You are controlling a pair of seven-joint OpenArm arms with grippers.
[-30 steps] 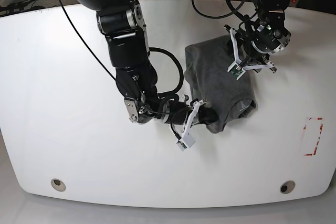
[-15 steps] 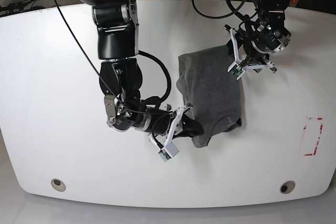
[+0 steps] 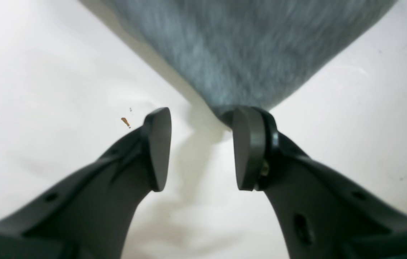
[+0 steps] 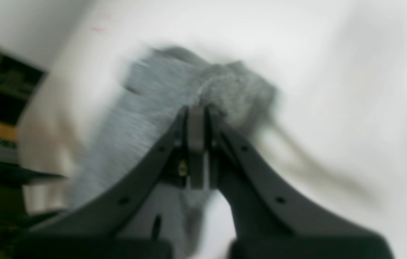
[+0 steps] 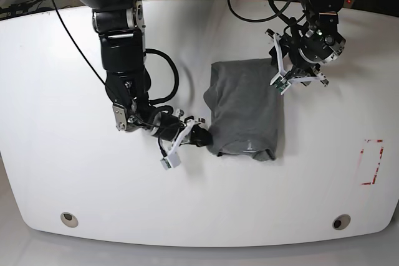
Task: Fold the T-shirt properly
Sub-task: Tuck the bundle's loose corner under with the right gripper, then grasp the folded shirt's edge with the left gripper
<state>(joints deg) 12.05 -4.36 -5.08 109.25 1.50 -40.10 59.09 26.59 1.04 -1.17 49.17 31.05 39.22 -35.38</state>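
The white table point(image 5: 75, 172) fills nearly all of the base view, and the T-shirt point(image 5: 246, 110) lies on it just right of the middle as a folded grey block, its ribbed neck showing along the near edge; the cloth bears a small white mark near that edge. Near the table's right edge there is a red dashed rectangle point(image 5: 372, 162) marked on the surface, with no words in it. The right arm reaches down from the far left side of that view, and the right gripper point(image 5: 201, 136) sits low at the shirt's near left corner; in the right wrist view, which is blurred, its fingers point(image 4: 197, 144) are pressed together with a bunch of grey cloth gathered at their tips, so it has hold of the T-shirt point(image 4: 160, 97). The left gripper point(image 5: 293, 70) is at the shirt's far right corner. In the left wrist view its two black fingers point(image 3: 248, 147) stand well apart with bare table between them, gripping nothing, while a corner of the T-shirt point(image 3: 246, 46) lies below, beyond the tip of one finger. A small brown speck point(image 3: 126, 122) lies on the table beside the other finger.
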